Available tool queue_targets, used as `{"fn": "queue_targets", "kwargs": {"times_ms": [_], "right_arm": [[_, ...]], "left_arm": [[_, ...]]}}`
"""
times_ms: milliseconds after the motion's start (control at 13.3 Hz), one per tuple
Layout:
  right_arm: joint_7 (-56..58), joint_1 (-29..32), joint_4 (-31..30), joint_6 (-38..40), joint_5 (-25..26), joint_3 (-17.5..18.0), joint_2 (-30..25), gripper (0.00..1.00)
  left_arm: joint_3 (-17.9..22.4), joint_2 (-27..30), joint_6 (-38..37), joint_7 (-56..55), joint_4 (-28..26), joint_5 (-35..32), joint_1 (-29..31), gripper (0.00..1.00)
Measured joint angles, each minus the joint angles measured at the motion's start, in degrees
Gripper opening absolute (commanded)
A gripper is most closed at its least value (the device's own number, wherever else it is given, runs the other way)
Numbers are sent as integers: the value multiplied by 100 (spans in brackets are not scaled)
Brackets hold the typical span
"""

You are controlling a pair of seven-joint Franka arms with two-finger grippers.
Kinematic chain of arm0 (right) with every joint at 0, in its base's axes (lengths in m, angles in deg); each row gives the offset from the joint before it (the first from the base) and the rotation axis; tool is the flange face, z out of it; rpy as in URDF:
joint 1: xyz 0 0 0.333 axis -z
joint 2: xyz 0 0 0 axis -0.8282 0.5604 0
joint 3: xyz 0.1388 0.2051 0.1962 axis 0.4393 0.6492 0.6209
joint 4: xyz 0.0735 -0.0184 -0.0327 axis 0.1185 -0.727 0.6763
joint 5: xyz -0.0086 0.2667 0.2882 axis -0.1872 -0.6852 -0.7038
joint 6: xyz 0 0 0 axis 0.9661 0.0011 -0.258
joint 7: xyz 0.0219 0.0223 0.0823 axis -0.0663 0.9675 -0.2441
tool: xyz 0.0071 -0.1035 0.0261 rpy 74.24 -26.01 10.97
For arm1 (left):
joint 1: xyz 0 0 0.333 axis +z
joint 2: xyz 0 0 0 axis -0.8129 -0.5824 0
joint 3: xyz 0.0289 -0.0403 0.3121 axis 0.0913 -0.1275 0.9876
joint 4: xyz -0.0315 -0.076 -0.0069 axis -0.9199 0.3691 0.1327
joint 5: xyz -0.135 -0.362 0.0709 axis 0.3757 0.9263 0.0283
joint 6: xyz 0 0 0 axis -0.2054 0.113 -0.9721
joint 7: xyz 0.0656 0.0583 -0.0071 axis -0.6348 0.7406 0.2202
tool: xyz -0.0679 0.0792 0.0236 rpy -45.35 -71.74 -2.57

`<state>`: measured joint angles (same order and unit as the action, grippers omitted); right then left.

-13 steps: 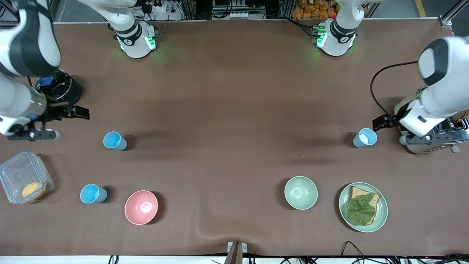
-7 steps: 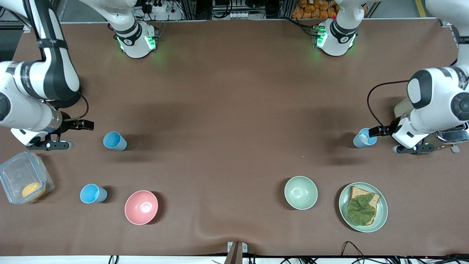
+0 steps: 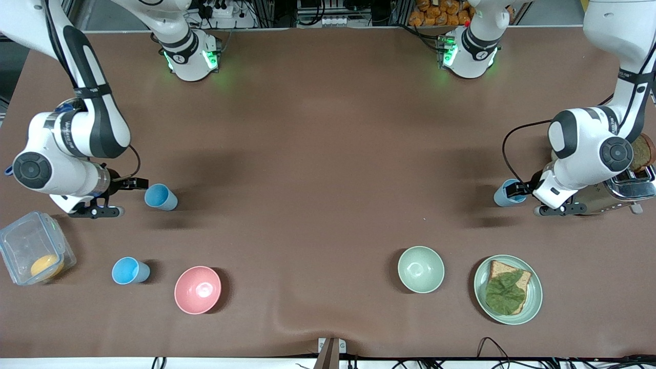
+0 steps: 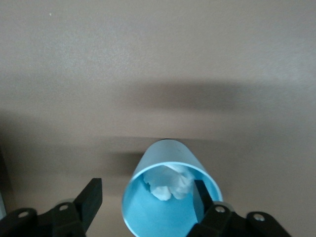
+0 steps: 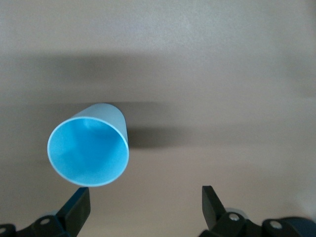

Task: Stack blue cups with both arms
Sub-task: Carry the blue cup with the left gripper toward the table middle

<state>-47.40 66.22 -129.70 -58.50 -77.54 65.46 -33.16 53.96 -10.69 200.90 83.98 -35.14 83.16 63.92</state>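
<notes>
Three blue cups stand upright on the brown table. One (image 3: pixel 160 197) is toward the right arm's end. My right gripper (image 3: pixel 136 183) is low beside it and open. In the right wrist view this cup (image 5: pixel 89 150) is empty and sits ahead of one fingertip (image 5: pixel 79 203), outside the gap of the gripper (image 5: pixel 144 202). A second cup (image 3: pixel 506 195), with crumpled white paper inside (image 4: pixel 168 182), is toward the left arm's end. My left gripper (image 3: pixel 515 190) is open at it. In the left wrist view the cup (image 4: pixel 148 212) fills the gap of the gripper (image 4: pixel 146 200). The third cup (image 3: pixel 130 270) stands alone, nearer the camera.
A pink bowl (image 3: pixel 198 289) stands beside the third cup. A green bowl (image 3: pixel 421 269) and a plate with bread and lettuce (image 3: pixel 507 289) are nearer the camera at the left arm's end. A silver toaster (image 3: pixel 620 195) is by the left gripper. A clear container (image 3: pixel 33 253) is at the right arm's end.
Both arms have come down and in toward their cups. The right gripper moved down beside its cup. The left gripper closed in on the paper-filled cup. The cups have not moved.
</notes>
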Motion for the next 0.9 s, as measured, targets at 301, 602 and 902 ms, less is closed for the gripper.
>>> {"fn": "queue_targets", "kwargs": {"times_ms": [301,602,902], "right_arm": [[-1,46,-426,-726,0,-11,8,100],[1,42,-494,-1105,0,19,21,100],[1,42,-572,-1306,0,25,139,100]], "left_arm": [[-5,-33,25,109,-12,0,61,0],[-25,-33,30,111,-17,0,61,0],[-148,4,70,139,43,0,46,0]]}}
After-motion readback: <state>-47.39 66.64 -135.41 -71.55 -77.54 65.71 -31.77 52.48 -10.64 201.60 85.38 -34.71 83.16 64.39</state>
